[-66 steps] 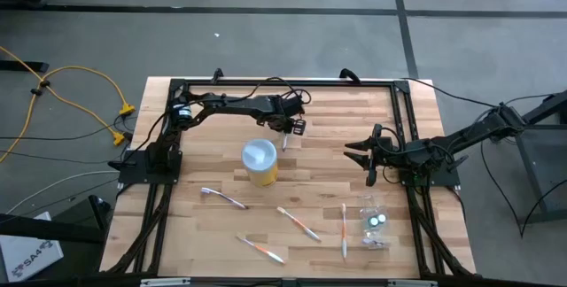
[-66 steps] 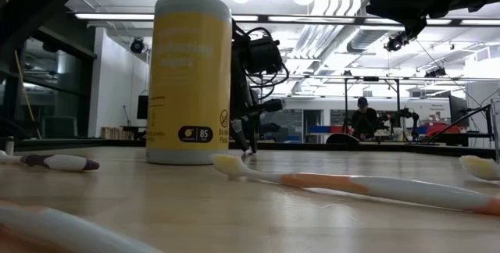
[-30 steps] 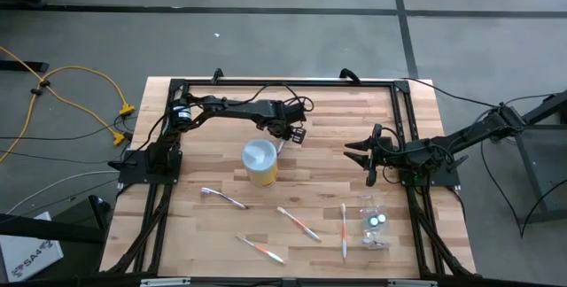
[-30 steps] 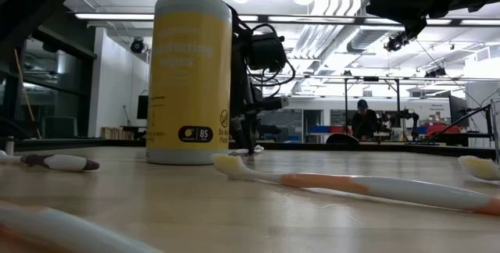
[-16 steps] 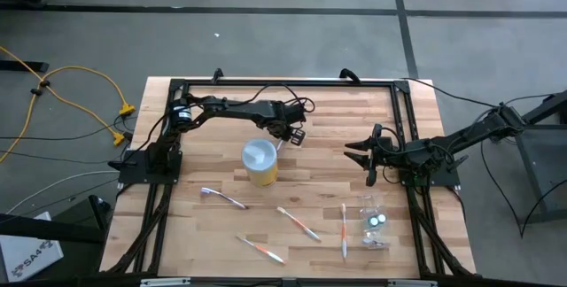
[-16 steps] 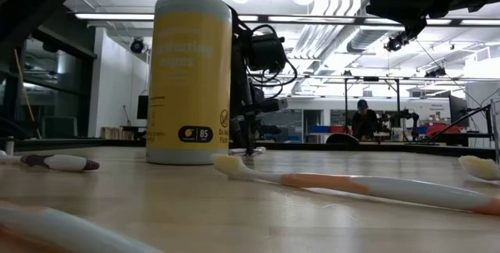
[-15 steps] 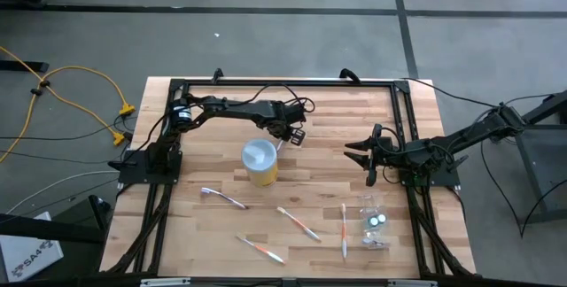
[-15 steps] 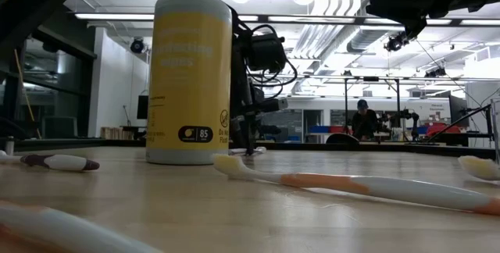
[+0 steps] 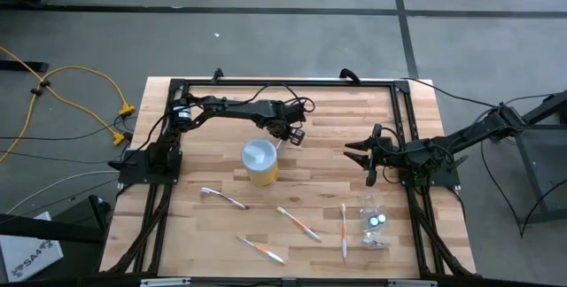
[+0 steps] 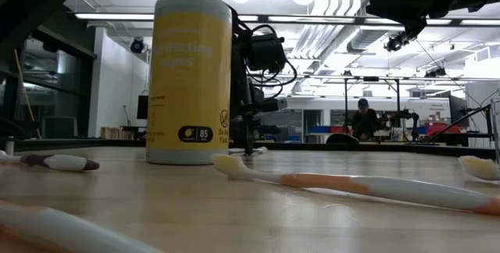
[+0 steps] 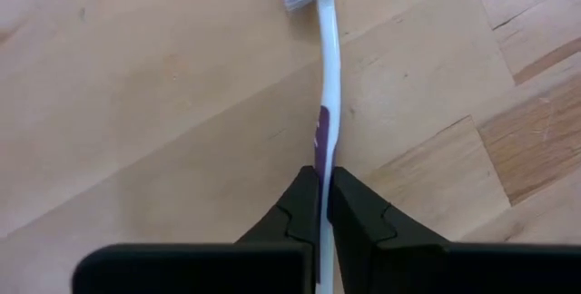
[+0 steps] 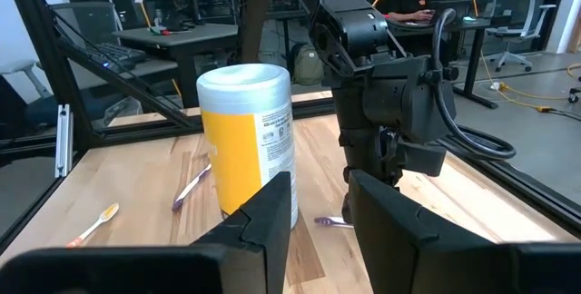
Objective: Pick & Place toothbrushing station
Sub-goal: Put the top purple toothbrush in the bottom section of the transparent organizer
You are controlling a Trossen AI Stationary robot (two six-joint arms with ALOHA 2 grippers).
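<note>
Wooden table [image 9: 328, 127], left arm low behind a yellow canister [image 9: 259, 163].
Left gripper [image 11: 324, 194] is clamped on a white-purple toothbrush [image 11: 325, 85] lying flat; right gripper [image 9: 366, 157] hovers part-open nearby.

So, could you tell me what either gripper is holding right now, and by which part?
The left gripper is shut on a white toothbrush, pinching its handle at the purple section, the bristle head pointing away. The right gripper holds nothing.

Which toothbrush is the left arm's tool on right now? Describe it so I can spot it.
Find the tall yellow wipes canister mid-table. Just beyond it, toward the table's far edge, the left tool is shut on a white toothbrush lying flat. It has a purple stripe and sits apart from the four brushes nearer the front.
</note>
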